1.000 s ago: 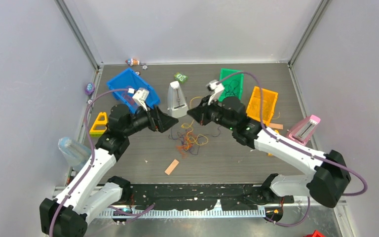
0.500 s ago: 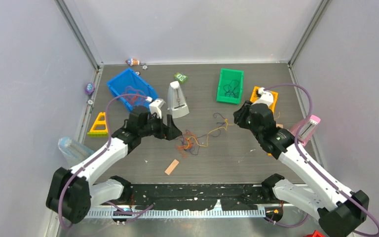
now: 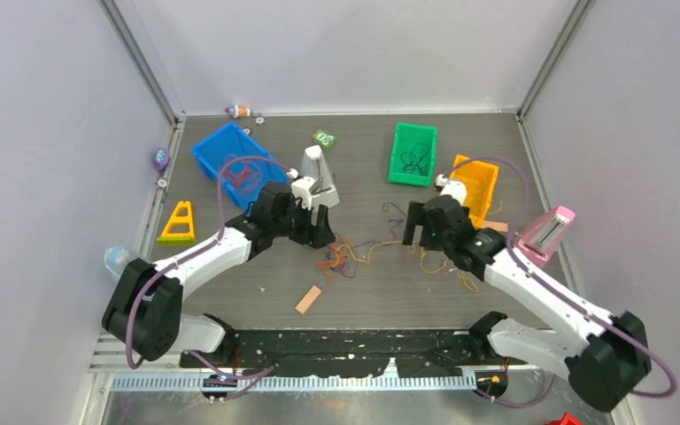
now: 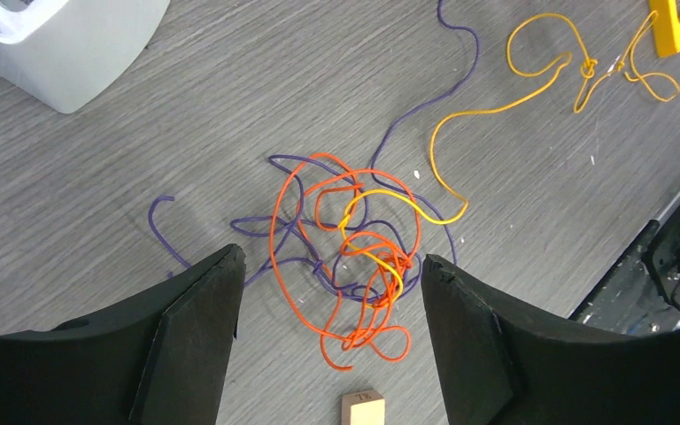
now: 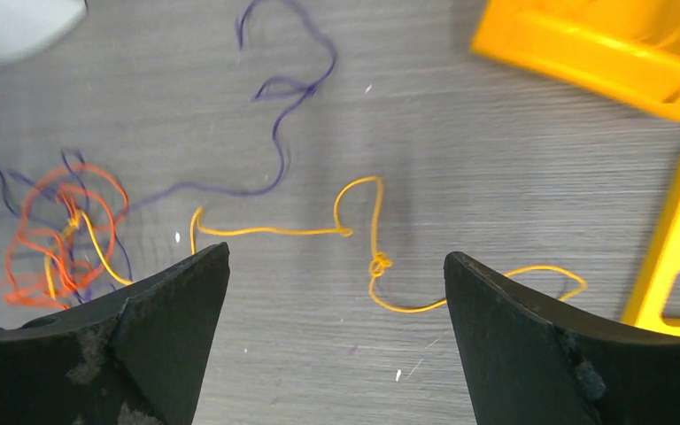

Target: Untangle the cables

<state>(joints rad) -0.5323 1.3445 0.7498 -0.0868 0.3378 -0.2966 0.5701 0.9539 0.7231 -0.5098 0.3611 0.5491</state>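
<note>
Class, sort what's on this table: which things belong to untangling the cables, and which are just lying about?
Job: thin orange cable; thin yellow cable; thin purple cable.
Lying about: white metronome-shaped object; yellow triangular frame; small tan block.

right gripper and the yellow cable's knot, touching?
Apart. Right wrist view: the knot lies between the open fingers of the right gripper, bare table on both sides.

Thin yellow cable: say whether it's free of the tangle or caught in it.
Caught: one end of the thin yellow cable threads into the orange-and-purple wire tangle; the rest trails free.
</note>
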